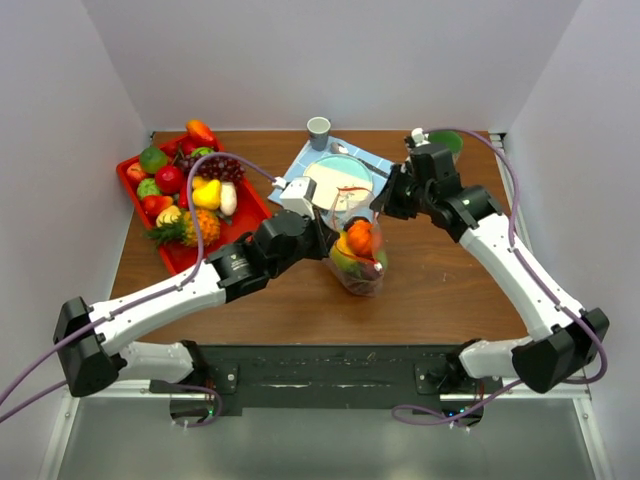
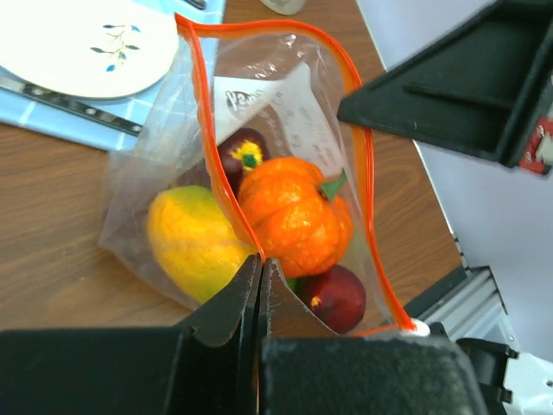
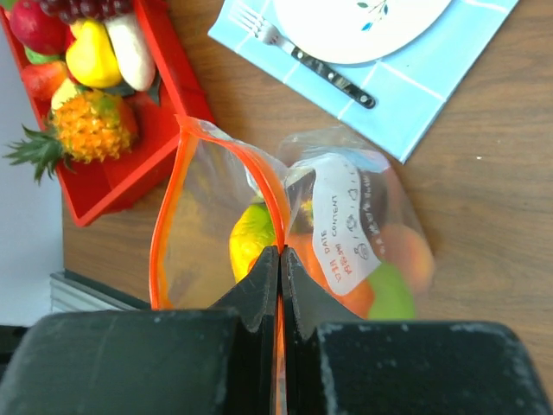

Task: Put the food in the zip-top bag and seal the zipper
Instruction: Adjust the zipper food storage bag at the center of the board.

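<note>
Inside left gripper [image 2: 260, 262], the zipper [image 2: 207, 138]

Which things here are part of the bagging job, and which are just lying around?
Job: zip-top bag, zipper, bagged pumpkin, unbagged food, left gripper and right gripper pinching the zipper.
Lying about: plate, fork, blue napkin, cup, red tray.

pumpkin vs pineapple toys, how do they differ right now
The pumpkin sits inside the zip-top bag; the pineapple lies on the red tray. The pumpkin is round and ribbed with a short green stem; the pineapple is oval and bumpy with a spiky green crown. Both are orange-toned toy food.
</note>
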Robot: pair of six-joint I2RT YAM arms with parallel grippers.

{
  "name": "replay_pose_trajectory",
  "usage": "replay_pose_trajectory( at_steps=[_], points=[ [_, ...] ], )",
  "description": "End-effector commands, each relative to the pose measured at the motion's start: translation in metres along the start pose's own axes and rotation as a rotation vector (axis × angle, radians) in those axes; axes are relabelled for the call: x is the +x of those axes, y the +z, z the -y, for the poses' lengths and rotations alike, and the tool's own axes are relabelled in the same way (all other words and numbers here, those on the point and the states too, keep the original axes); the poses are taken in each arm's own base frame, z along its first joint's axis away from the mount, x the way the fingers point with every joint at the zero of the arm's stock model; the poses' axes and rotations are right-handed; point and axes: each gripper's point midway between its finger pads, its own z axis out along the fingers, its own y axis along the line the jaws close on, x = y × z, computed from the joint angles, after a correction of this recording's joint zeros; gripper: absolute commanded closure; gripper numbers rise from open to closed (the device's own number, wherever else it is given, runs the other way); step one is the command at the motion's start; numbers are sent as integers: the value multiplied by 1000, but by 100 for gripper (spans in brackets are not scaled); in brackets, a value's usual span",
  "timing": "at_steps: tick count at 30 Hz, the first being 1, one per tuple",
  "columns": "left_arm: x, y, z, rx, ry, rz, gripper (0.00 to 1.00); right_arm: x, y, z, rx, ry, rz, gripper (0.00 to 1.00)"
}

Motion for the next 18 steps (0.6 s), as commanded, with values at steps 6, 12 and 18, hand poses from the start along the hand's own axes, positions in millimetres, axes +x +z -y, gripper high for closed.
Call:
replay_pose_trajectory(
  at_steps=[6, 12, 18],
  points=[
    [-14, -25, 47, 131, -80, 78, 100, 2, -4, -28, 17, -123, 57, 100],
    [4, -35, 23, 68, -192, 100, 100, 1, -8, -52, -64, -144, 38, 100],
    [-19, -47, 3, -21, -238, 203, 100, 32, -10, -51, -137, -198, -21, 100]
  ],
)
